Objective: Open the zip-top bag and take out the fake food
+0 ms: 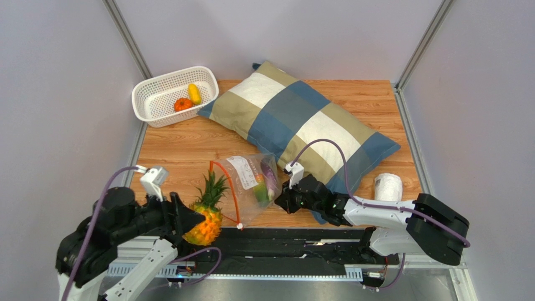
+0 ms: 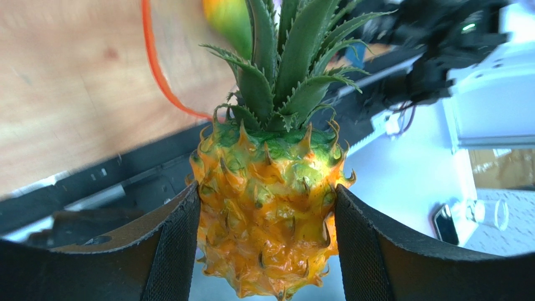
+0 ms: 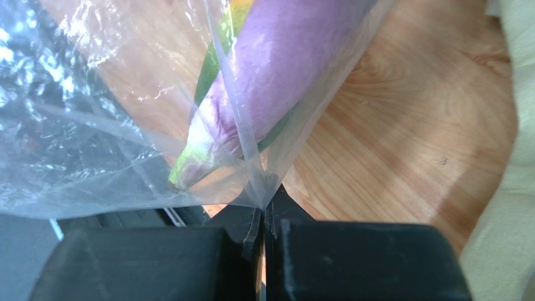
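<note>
Nearest, at the near edge of the bench (image 1: 182,147) towards its left corner, the left end effector (image 2: 267,200) grips the pineapple (image 1: 205,227) across its orange body, one pad on either flank, with the green crown pointing away from the wrist. The fruit is outside the zip-top bag (image 1: 248,188), which lies just beyond it at the middle of the near edge, its orange zip strip (image 1: 233,199) parted and facing the pineapple.

The right end effector (image 3: 264,216) is closed on a fold of the bag's film at the side opposite the mouth. The eggplant (image 3: 282,69) and the mango (image 1: 259,193) are inside the bag.

The step in hand appears to be carrying the pineapple off. It is best done by raising the fruit before moving it sideways, since the spiky crown sits close to the zip strip and could catch it. A firm pinch on the right should keep the bag from dragging along.

Farther off, a checked pillow (image 1: 301,119) covers much of the far right of the bench, and a white paper roll (image 1: 388,186) stands near the right edge. At the far left corner a white basket (image 1: 164,76) holds an orange-red round piece (image 1: 183,104) and a yellow piece (image 1: 194,93), which makes it the likely destination. One pillow corner lies just beside the basket, so an approach along the left edge seems safest.
</note>
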Controlling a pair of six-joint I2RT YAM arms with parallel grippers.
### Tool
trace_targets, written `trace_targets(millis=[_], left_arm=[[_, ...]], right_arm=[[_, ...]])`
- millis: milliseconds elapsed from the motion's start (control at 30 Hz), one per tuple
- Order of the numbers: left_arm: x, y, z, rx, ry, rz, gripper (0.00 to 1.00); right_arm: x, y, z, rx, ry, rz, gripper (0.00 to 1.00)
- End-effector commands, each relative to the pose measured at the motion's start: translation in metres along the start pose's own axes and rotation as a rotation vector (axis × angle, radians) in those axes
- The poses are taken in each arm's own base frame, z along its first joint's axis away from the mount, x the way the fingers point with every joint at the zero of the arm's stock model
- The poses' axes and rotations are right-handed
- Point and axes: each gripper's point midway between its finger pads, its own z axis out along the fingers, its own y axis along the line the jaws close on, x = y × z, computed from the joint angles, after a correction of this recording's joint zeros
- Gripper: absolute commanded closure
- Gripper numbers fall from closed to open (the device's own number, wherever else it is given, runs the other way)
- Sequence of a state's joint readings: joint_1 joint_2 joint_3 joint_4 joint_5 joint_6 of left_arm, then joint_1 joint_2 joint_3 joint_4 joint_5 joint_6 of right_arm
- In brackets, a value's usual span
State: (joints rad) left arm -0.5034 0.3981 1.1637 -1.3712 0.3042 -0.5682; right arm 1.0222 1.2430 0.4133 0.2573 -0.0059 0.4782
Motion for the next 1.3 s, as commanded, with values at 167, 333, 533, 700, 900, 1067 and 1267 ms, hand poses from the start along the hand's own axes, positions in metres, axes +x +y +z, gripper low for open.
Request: trace_targets(millis=[167, 333, 533, 700, 900, 1067, 1267], left_arm=[[-0.091, 0.016, -0.055, -0.189, -0.514, 0.036, 1.0], [-0.161, 0.032, -0.01, -0.283, -0.712, 0.025, 1.0], [-0.251, 0.063, 0.023, -0.564, -0.936, 0.161, 1.0], [-0.325, 0.113, 0.062, -0.695, -0.954, 0.141, 1.0], [-0.393, 0.191, 0.098, -0.8, -0.9, 0.159, 1.0], [-0.442, 0.252, 0.095, -0.834, -0.92, 0.158, 1.0], [-0.462, 0.346, 0.107, -0.879, -0.824, 0.096, 1.0]], right_arm=[[-0.013, 0.027, 0.003, -0.108, 0.007, 0.03, 1.0], [-0.012, 0.032, 0.003, -0.13, 0.009, 0.04, 1.0], [0.0, 0.038, 0.01, -0.149, 0.042, 0.038, 1.0], [0.007, 0.047, 0.013, -0.183, 0.062, 0.034, 1.0], [0.003, 0.063, 0.01, -0.225, 0.051, 0.018, 1.0], [0.006, 0.067, 0.005, -0.233, 0.068, 0.012, 1.0], [0.01, 0.064, -0.001, -0.239, 0.061, 0.007, 1.0]])
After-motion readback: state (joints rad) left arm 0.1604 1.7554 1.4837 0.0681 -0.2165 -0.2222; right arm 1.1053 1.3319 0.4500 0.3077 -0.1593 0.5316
